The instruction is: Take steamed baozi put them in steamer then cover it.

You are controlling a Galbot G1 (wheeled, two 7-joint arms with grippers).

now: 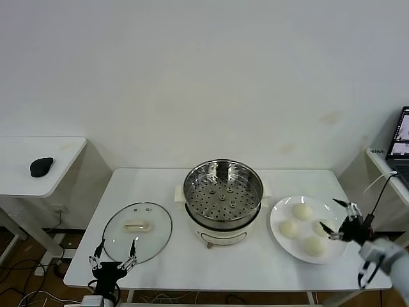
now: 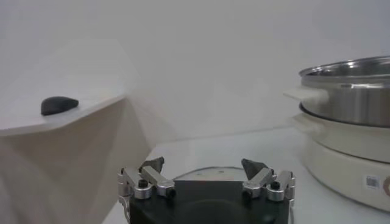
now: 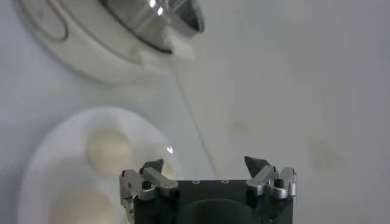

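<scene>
With the steamer basket standing empty at mid-table and all four baozi on the white plate to its right, I take the first pick as the step in hand. My right gripper hovers over the plate's right edge, jaws spread wide, nothing between them. The buns lie to its left, toward the steamer; the nearest sits just beside the fingertips. Buns are round, so no long axis to align with. The right arm is clearly the closer one. My left gripper waits at the near table edge, jaws also apart and empty, just in front of the glass lid, which lies flat left of the steamer, handle up.
</scene>
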